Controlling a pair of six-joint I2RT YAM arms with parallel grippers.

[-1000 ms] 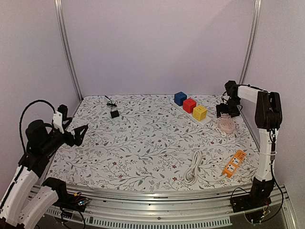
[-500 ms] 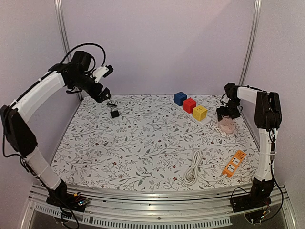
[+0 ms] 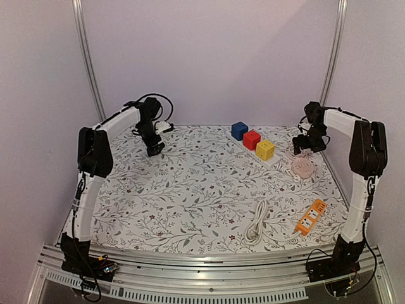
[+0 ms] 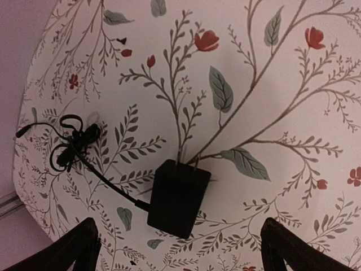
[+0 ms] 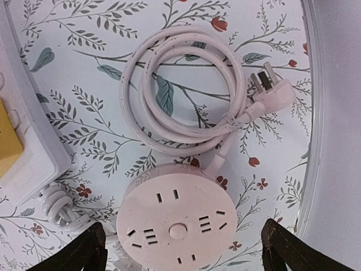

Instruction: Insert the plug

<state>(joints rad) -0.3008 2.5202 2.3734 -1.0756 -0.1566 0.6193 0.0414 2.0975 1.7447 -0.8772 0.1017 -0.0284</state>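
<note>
The black plug [image 4: 177, 197] lies flat on the floral cloth at the back left, its two prongs pointing away from the wrist camera and its thin lead [image 4: 73, 144] bundled beside it. My left gripper [image 4: 181, 255] hovers open just above it, one finger on each side, touching nothing. From above, the plug [image 3: 154, 152] shows just under the left gripper [image 3: 154, 141]. At the back right, the round pink socket [image 5: 177, 220] lies face up with its coiled pink cord [image 5: 180, 101]. My right gripper [image 5: 189, 251] hangs open over the socket [image 3: 299, 166].
A white strip [image 3: 273, 159] carries blue [image 3: 239, 130], red [image 3: 252, 139] and yellow [image 3: 265, 149] cube sockets beside the round one. An orange power strip [image 3: 312, 216] and a white coiled cable [image 3: 256, 221] lie near the front right. Metal posts and walls stand close behind both grippers.
The left arm has swung from the near left, up and across, to hang over the black plug at the back left. The right gripper has lifted slightly above the pink socket.
</note>
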